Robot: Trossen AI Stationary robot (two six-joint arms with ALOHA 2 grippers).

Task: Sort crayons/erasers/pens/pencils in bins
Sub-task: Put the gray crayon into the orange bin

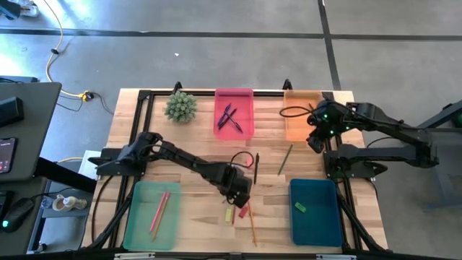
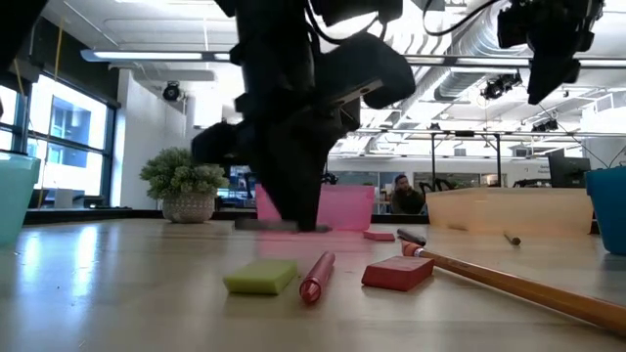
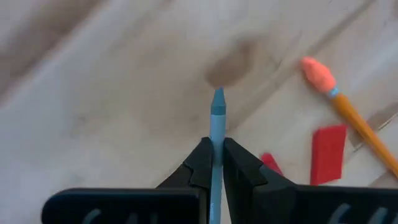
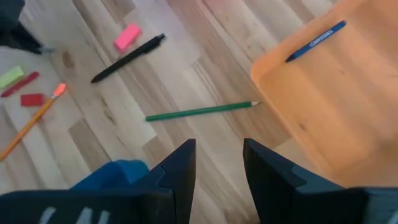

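My left gripper [image 1: 235, 189] is low over the table's middle near part, shut on a thin pale blue crayon [image 3: 217, 121]. Near it lie a yellow-green eraser [image 2: 261, 278], a red crayon [image 2: 316, 276], a red eraser [image 2: 398, 274] and an orange pencil [image 2: 509, 285]. My right gripper [image 4: 217, 163] is open and empty, high over the orange bin's [image 1: 302, 119] near edge. A green pencil [image 4: 202, 112], a black pen [image 4: 127, 57] and a pink eraser [image 4: 127, 36] lie flat on the wood. My left gripper pinches the blue crayon's shaft [image 3: 216, 144] between its two fingers. The crayon lies across the fingers, and its pointed end [image 3: 217, 94] sticks out to the side, about level with the table. I cannot tell whether the point touches the wood.
The pink bin [image 1: 234, 114] at the far middle holds pens. The pale green bin [image 1: 151, 214] at the near left holds pencils. The dark blue bin [image 1: 315, 211] at the near right holds a green eraser [image 1: 299, 208]. The orange bin holds a blue stick [image 4: 316, 41]. A potted plant [image 1: 180, 106] stands at the far left.
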